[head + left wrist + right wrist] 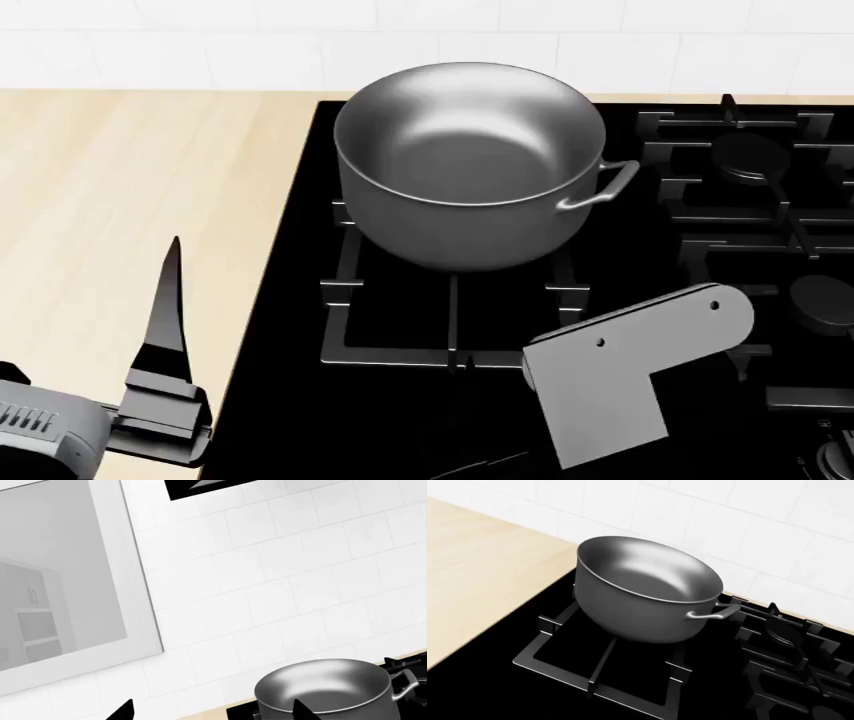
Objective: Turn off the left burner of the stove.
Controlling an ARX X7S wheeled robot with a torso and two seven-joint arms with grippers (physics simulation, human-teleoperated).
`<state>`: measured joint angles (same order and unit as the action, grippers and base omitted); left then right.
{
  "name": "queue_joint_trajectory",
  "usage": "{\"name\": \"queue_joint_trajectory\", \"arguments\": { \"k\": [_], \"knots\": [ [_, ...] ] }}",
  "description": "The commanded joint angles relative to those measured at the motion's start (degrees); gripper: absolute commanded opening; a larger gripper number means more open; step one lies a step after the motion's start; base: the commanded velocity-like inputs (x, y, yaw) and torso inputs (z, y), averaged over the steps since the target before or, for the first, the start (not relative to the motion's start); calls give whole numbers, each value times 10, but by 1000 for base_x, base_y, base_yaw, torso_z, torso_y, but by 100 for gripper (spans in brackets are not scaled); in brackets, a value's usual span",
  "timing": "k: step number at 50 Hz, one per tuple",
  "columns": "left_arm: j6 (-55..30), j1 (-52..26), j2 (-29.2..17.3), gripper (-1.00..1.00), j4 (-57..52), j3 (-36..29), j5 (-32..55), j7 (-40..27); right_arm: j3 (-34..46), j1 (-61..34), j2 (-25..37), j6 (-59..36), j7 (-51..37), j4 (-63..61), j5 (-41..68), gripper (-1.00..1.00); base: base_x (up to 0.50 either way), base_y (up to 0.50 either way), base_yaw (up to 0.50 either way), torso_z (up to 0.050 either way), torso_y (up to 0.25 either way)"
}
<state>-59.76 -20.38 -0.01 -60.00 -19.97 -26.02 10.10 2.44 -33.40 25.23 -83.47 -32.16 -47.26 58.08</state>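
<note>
The stove [287, 300] is a black glass cooktop set in a wooden counter. Its left burner has a wide square black grate [454, 352], also seen in the right wrist view [602, 674]. A grey steel pot [467, 160] stands on that grate and hides the burner head; it also shows in the right wrist view [647, 587] and the left wrist view [327, 687]. My left gripper [213, 712] is open and empty, above the counter left of the stove; one finger [167, 305] points up. Only my right arm's grey bracket [641, 370] shows, over the stove's front. The knobs are not clearly visible.
Light wooden counter [120, 200] lies left of the stove. Smaller paired grates [747, 160] fill the stove's right side. A white tiled wall [300, 555] runs behind, with a framed panel [60, 570] and a black hood edge [200, 487] on it.
</note>
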Motion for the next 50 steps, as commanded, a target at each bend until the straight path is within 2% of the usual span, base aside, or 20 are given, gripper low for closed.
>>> {"name": "queue_joint_trajectory", "arguments": {
  "k": [1, 8, 18, 24, 50],
  "knots": [
    [-3, -2, 0, 100, 0, -1, 1, -1, 46, 14, 16, 47, 14, 35, -23, 100, 0, 0, 0, 0, 0],
    [3, 2, 0, 100, 0, 1, 1, 1, 64, 40, 24, 87, 32, 47, -46, 100, 0, 0, 0, 0, 0],
    [2, 2, 0, 100, 0, 1, 2, -1, 69, 49, 19, 79, 26, 52, -35, 100, 0, 0, 0, 0, 0],
    [3, 4, 0, 100, 0, 2, 3, -1, 59, 32, 18, 37, 12, 58, -1, 100, 0, 0, 0, 0, 0],
    [0, 3, 0, 100, 0, -1, 6, -2, 77, 28, 27, 68, 26, 95, -9, 100, 0, 0, 0, 0, 0]
  ]
}}
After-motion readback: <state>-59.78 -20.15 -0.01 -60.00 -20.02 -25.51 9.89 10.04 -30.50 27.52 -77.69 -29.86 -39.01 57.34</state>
